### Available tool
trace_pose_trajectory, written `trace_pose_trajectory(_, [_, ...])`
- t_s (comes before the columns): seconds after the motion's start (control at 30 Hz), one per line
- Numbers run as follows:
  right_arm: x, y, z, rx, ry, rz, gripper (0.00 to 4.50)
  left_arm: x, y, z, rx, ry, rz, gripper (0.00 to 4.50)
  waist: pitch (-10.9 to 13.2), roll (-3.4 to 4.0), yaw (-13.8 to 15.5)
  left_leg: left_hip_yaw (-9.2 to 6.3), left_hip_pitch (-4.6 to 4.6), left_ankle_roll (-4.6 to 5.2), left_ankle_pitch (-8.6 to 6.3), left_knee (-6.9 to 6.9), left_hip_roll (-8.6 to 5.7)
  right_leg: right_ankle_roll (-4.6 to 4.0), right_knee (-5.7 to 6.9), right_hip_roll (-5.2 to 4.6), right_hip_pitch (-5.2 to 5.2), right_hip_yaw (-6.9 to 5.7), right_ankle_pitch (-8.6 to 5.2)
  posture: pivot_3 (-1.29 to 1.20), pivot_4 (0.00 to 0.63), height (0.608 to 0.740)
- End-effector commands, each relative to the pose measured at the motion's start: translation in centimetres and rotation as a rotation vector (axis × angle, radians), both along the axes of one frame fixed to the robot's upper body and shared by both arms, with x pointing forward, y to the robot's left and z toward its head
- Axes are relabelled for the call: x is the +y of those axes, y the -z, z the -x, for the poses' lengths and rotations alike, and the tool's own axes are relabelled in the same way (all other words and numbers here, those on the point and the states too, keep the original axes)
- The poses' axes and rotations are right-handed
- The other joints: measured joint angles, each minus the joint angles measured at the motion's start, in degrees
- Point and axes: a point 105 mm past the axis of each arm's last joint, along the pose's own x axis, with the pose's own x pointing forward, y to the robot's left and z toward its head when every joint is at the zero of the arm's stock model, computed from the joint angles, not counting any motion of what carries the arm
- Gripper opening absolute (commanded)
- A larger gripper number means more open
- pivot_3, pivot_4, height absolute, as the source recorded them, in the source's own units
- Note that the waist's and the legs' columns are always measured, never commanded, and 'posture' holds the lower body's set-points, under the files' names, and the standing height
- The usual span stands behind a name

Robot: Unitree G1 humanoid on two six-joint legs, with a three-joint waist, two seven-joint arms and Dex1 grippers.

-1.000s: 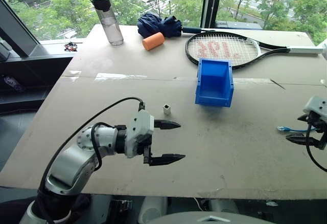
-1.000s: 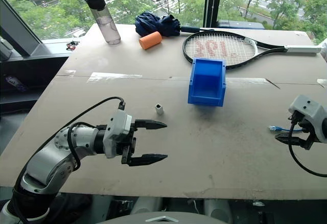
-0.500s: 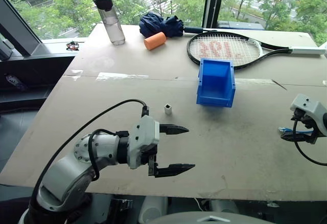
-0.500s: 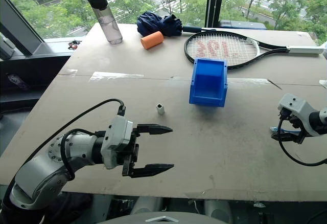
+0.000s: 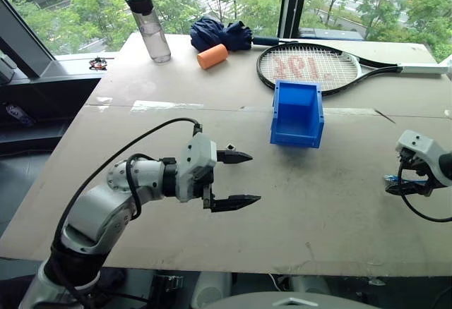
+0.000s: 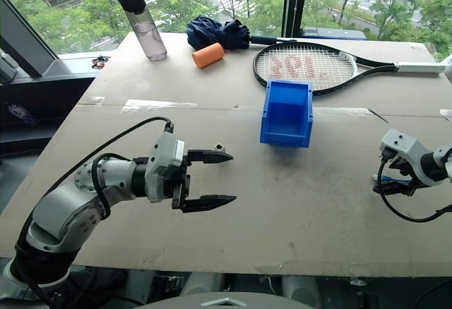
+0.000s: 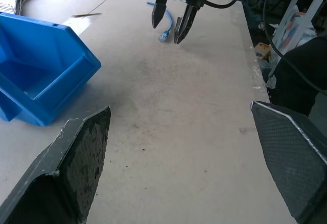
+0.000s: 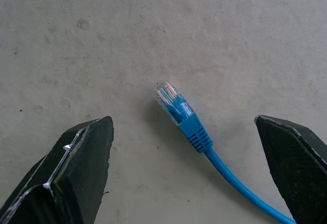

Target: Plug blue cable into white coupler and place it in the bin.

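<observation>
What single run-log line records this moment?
left hand: open, empty | right hand: open over thin blue cable | tiny white coupler: on table | blue plastic bin: empty

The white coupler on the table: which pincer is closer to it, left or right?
Left. The left pincer is open right beside the white coupler. The right pincer is far across the table, open above the blue cable's plug.
</observation>
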Motion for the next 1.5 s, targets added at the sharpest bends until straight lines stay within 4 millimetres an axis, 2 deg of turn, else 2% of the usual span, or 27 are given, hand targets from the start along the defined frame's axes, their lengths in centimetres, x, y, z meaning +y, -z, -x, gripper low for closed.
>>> trace_pose_trajectory(0.03, [-0.1, -0.7, -0.6, -0.012, -0.009, 0.025, 4.50, -0.2, -0.8, 0.4, -0.060, 0.060, 0.000, 4.44, 0.0, 0.00, 0.0, 0.00, 0.00, 0.00, 0.00, 0.00, 0.00, 0.06, 0.00, 0.00, 0.00, 0.00, 0.03, 0.00, 0.150, 0.740])
trace_pose_trajectory(0.07, [-0.2, -0.6, -0.7, -0.009, -0.009, 0.028, 4.50, -0.3, -0.9, 0.4, -0.063, 0.069, -0.001, 4.44, 0.0, 0.00, -0.1, 0.01, 0.00, 0.00, 0.00, 0.01, 0.00, 0.05, 0.00, 0.00, 0.00, 0.00, 0.03, 0.00, 0.150, 0.740])
trace_pose_trajectory(0.17, [-0.2, -0.2, -1.2, -0.008, -0.004, 0.041, 3.75, -0.6, -1.2, 0.6, -0.073, 0.084, 0.004, 4.50, 0.0, 0.00, -0.1, 0.02, 0.01, 0.00, 0.00, 0.02, 0.00, -0.11, 0.00, -0.01, 0.01, 0.00, -0.06, 0.00, 0.150, 0.740])
trace_pose_trajectory(0.3, [0.2, -0.1, -1.1, -0.010, -0.033, 0.054, 1.84, -0.7, -1.4, 0.5, -0.080, 0.089, 0.009, 4.50, 0.0, 0.00, -0.1, 0.00, 0.00, 0.00, 0.00, 0.02, 0.00, 0.07, 0.00, -0.01, 0.01, 0.00, 0.05, 0.00, 0.150, 0.740])
trace_pose_trajectory(0.33, [0.4, -0.2, -1.0, -0.015, -0.047, 0.059, 1.60, -0.7, -1.4, 0.5, -0.080, 0.088, 0.010, 4.50, 0.0, -0.01, 0.0, -0.01, 0.00, 0.00, 0.00, 0.02, 0.00, 0.08, 0.00, -0.01, 0.01, 0.00, 0.05, 0.00, 0.150, 0.740])
trace_pose_trajectory(0.37, [0.9, -0.3, -0.7, -0.024, -0.068, 0.060, 0.90, -0.7, -1.3, 0.4, -0.079, 0.083, 0.012, 4.50, 0.0, -0.03, 0.0, -0.01, -0.01, 0.00, 0.00, 0.02, 0.00, 0.09, 0.00, -0.01, 0.01, -0.01, 0.05, 0.00, 0.150, 0.740])
trace_pose_trajectory(0.43, [1.9, -0.7, -0.3, -0.039, -0.102, 0.053, 0.07, -0.6, -1.2, 0.2, -0.076, 0.077, 0.013, 4.50, 0.0, -0.04, 0.0, -0.04, 0.01, 0.00, 0.00, 0.02, 0.00, 0.09, 0.00, 0.00, 0.02, -0.02, 0.06, 0.00, 0.150, 0.740])
trace_pose_trajectory(0.47, [2.6, -0.9, -0.1, -0.049, -0.125, 0.043, 0.02, -0.5, -1.2, 0.1, -0.074, 0.072, 0.013, 4.50, 0.0, -0.04, 0.0, -0.04, 0.00, 0.00, 0.00, 0.02, 0.00, 0.09, 0.01, 0.00, 0.02, -0.02, 0.06, 0.00, 0.150, 0.740])
trace_pose_trajectory(0.5, [3.5, -1.1, 0.2, -0.059, -0.149, 0.029, 0.02, -0.4, -1.1, 0.0, -0.069, 0.067, 0.014, 4.50, 0.0, -0.04, 0.0, -0.05, 0.00, 0.00, 0.00, 0.02, 0.00, 0.09, 0.01, 0.00, 0.01, -0.03, 0.06, 0.00, 0.150, 0.740])
trace_pose_trajectory(0.63, [9.5, -2.0, 1.1, -0.125, -0.282, -0.065, 0.02, -0.1, -0.6, -0.5, -0.061, 0.031, 0.010, 4.50, 0.0, -0.02, -0.6, -0.08, 0.00, 0.00, 0.00, 0.01, 0.03, 0.10, 0.04, 0.02, 0.00, -0.05, 0.06, 0.00, 0.150, 0.740])
trace_pose_trajectory(0.77, [14.7, -1.8, 1.4, -0.171, -0.407, -0.108, 0.02, 0.3, 0.3, -1.2, -0.049, -0.011, -0.011, 4.50, 0.0, -0.05, -1.0, -0.15, -0.01, 0.00, 0.00, 0.00, 0.05, 0.11, 0.05, 0.04, 0.00, -0.11, 0.06, 0.00, 0.150, 0.740])
trace_pose_trajectory(0.93, [17.8, -0.6, 0.7, -0.188, -0.476, -0.101, 0.02, 0.7, 1.5, -1.2, -0.042, -0.027, -0.067, 4.50, 0.0, -0.11, -0.8, -0.26, -0.09, 0.00, 0.00, 0.01, -0.01, 0.10, 0.01, 0.00, -0.01, -0.20, 0.06, 0.00, 0.150, 0.740])
trace_pose_trajectory(1.07, [18.0, 0.3, 0.2, -0.220, -0.523, -0.077, 0.02, 1.2, 2.5, -1.4, -0.026, -0.055, -0.131, 4.50, 0.0, -0.12, -0.7, -0.27, -0.11, 0.00, 0.00, 0.01, -0.02, 0.10, 0.00, -0.02, -0.01, -0.21, 0.05, 0.00, 0.150, 0.740])
trace_pose_trajectory(1.1, [17.8, 0.3, 0.3, -0.229, -0.525, -0.084, 0.83, 1.2, 2.7, -1.3, -0.022, -0.043, -0.136, 4.50, 0.0, -0.13, -0.7, -0.27, -0.11, 0.00, 0.00, 0.01, -0.02, 0.10, 0.00, -0.02, -0.01, -0.21, 0.06, 0.00, 0.150, 0.740])
trace_pose_trajectory(1.13, [17.5, 0.2, 0.5, -0.240, -0.526, -0.091, 1.09, 1.1, 2.9, -1.3, -0.021, -0.037, -0.140, 4.50, 0.0, -0.13, -0.7, -0.27, -0.10, 0.00, 0.00, 0.01, -0.02, 0.10, 0.00, -0.01, 0.00, -0.21, 0.06, 0.00, 0.150, 0.740])
trace_pose_trajectory(1.2, [17.3, -0.2, 0.7, -0.266, -0.525, -0.112, 2.11, 0.9, 3.0, -1.4, -0.020, -0.034, -0.141, 4.50, 0.0, -0.13, -0.7, -0.28, -0.10, 0.00, 0.00, 0.01, -0.02, 0.10, 0.01, -0.02, 0.00, -0.22, 0.06, 0.00, 0.150, 0.740])
trace_pose_trajectory(1.27, [17.3, -1.6, 1.1, -0.339, -0.481, -0.202, 3.12, 0.5, 3.6, -1.7, -0.020, -0.026, -0.162, 4.50, 0.0, -0.14, -0.5, -0.27, -0.10, 0.00, 0.00, 0.01, -0.02, 0.10, 0.01, -0.01, 0.00, -0.21, 0.06, 0.00, 0.150, 0.740])
trace_pose_trajectory(1.37, [16.2, -3.0, 3.5, -0.449, -0.462, -0.283, 4.43, -0.6, 4.6, -2.5, -0.027, -0.002, -0.201, 4.50, 0.0, -0.13, 0.3, -0.34, -0.15, 0.00, 0.00, 0.01, -0.04, 0.11, 0.01, -0.01, 0.00, -0.29, 0.06, 0.00, 0.150, 0.740])
trace_pose_trajectory(1.5, [14.9, -4.0, 6.9, -0.569, -0.333, -0.400, 4.43, -2.5, 5.3, -4.6, -0.035, 0.027, -0.222, 4.50, 0.0, -0.22, 0.8, -0.48, -0.17, 0.00, 0.00, 0.05, -0.07, 0.12, 0.01, -0.02, 0.08, -0.45, 0.06, 0.00, 0.150, 0.740])
